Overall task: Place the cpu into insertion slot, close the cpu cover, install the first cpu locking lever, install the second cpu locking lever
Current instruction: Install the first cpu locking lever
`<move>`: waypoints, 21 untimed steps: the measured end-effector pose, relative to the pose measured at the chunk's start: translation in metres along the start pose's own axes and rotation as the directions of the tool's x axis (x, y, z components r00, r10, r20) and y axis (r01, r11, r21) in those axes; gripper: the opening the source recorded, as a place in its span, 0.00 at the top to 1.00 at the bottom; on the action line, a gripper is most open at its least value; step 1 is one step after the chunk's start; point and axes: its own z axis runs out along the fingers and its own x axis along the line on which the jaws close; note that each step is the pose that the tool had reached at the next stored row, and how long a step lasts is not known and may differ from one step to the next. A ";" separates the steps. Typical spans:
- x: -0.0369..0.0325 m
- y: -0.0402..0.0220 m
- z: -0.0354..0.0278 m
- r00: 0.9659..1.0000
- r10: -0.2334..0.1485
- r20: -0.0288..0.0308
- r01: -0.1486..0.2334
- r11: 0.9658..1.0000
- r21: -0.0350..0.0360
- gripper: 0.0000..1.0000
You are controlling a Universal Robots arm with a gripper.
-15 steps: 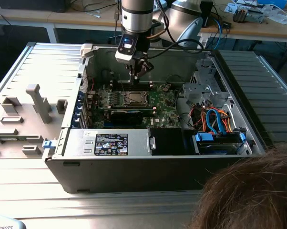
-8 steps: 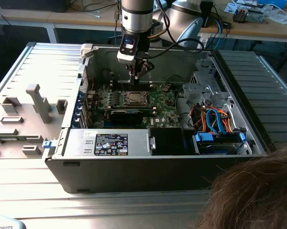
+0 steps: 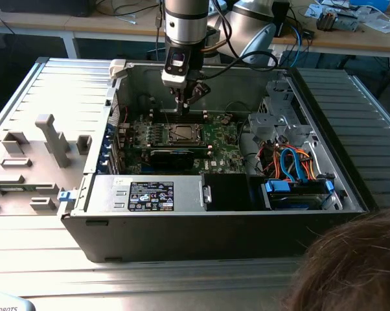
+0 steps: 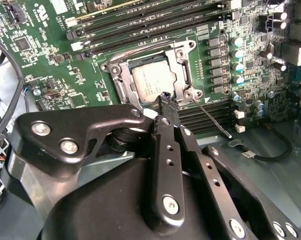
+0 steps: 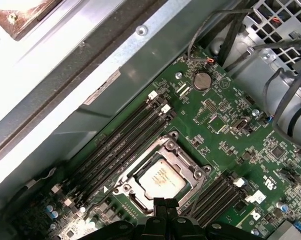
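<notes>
Fingers (image 4: 166, 125) drawn together with nothing visibly caught between them, I hover with my tips just beside one corner of the insertion slot (image 3: 182, 134) on the green motherboard (image 5: 225, 130). The cpu (image 4: 151, 82) lies flat in that slot. Its dull grey top shows through the cut-out of the cpu cover (image 4: 140, 58), which appears folded down around it in both wrist views. Near my tips in the second wrist view, a thin locking lever (image 4: 210, 117) slants away from the socket's corner across the neighbouring memory slots (image 4: 225, 106). I judge it unlatched, though I cannot tell whether I touch it.

Risk lies in how slim that rod is. Tips this narrow could slip off it and rake the board's small parts or the memory slots close by, and a lever let go under spring load could snap back. Pressing off-centre on the cover could also shift the chip on its contacts.

My arm (image 3: 185, 26) hangs straight down from above into the open computer case (image 3: 182, 233), wrist vertical, above the socket's farther edge as the exterior view shows it. The case rests on a ribbed metal worktop (image 3: 182, 278).
</notes>
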 end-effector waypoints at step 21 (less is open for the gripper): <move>0.0000 0.0000 0.0000 0.992 -0.124 0.002 0.124 0.992 -0.003 0.89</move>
